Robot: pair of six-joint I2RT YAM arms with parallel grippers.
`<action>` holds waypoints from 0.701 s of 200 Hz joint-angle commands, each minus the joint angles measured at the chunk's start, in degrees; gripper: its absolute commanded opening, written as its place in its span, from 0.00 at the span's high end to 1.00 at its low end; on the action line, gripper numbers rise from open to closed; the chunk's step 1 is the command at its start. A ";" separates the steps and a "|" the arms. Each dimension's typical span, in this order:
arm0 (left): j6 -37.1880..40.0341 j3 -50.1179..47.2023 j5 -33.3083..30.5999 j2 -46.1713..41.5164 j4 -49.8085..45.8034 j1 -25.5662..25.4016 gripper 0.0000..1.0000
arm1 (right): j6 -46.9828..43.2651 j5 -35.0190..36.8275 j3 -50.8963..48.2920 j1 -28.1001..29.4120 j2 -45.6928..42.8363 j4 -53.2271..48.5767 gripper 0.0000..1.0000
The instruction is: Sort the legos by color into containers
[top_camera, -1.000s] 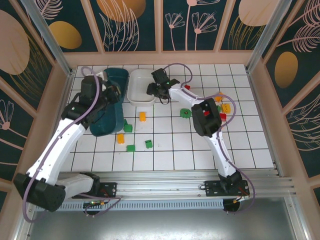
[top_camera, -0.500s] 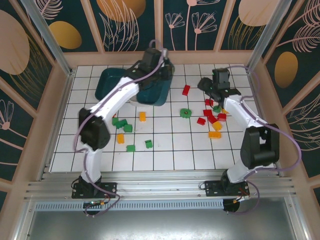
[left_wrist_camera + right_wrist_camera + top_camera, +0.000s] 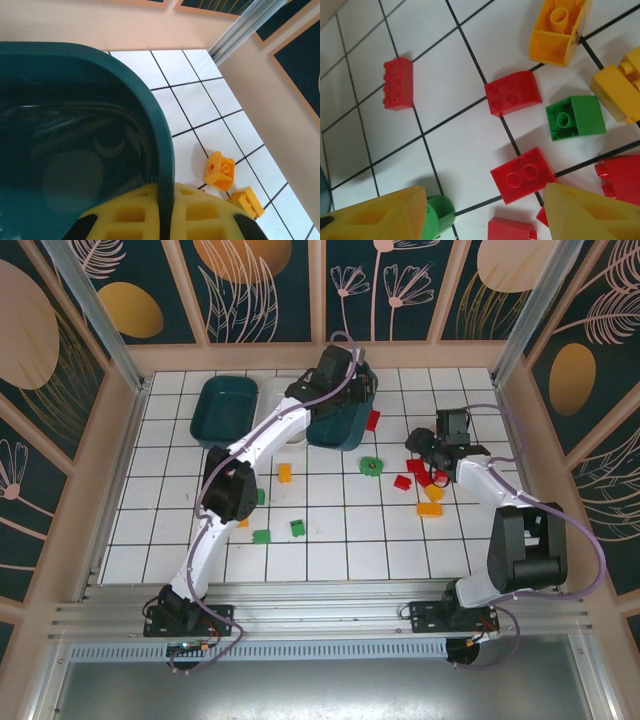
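Shifted rightward, the teal tub (image 3: 346, 426) is pinched by the left gripper (image 3: 165, 212); right gripper (image 3: 485, 200) spread over red legos (image 3: 522, 175).

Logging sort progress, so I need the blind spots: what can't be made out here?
Top view: the left arm covers most of the white tub; contents unseen.
Left wrist view: the floor of the teal tub is dark and glossy, its near part behind the left gripper; any bricks inside unclear.
Right wrist view: a green brick sits partly under a finger of the right gripper; shape unclear.
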 commanded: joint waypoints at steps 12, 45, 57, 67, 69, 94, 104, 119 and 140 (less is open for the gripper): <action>-3.93 2.40 -2.07 3.17 4.56 -0.11 1.00 | -1.37 -2.55 -0.93 -0.40 -1.91 2.41 0.36; -7.80 1.82 -2.18 4.73 7.86 -0.12 1.00 | -1.36 -4.78 -0.55 -0.37 -1.65 2.97 0.36; -9.84 1.74 -2.05 5.27 9.26 -0.13 1.00 | -1.45 -5.71 -0.42 -0.37 -1.33 3.26 0.36; -11.51 1.74 -2.94 5.56 10.00 -0.03 1.00 | -1.47 -6.02 -0.29 -0.43 -0.89 3.25 0.36; -11.95 1.62 -3.14 5.63 10.24 -0.13 1.00 | -1.48 -6.10 -0.32 -0.41 -0.87 3.22 0.36; -15.05 0.23 -4.95 5.74 13.67 -0.13 0.98 | -1.54 -7.73 -0.28 -0.39 -0.48 3.71 0.36; -15.37 0.59 -5.48 6.16 13.83 -0.10 0.98 | -1.69 -8.13 -0.39 -0.37 -0.37 3.67 0.36; -15.23 0.76 -5.50 6.27 13.66 -0.01 0.98 | -2.05 -8.41 -0.62 -0.40 -0.42 3.64 0.36; -14.19 0.09 -6.26 4.95 12.98 -0.05 0.95 | -2.16 -9.05 -1.18 -0.38 -0.30 4.35 0.35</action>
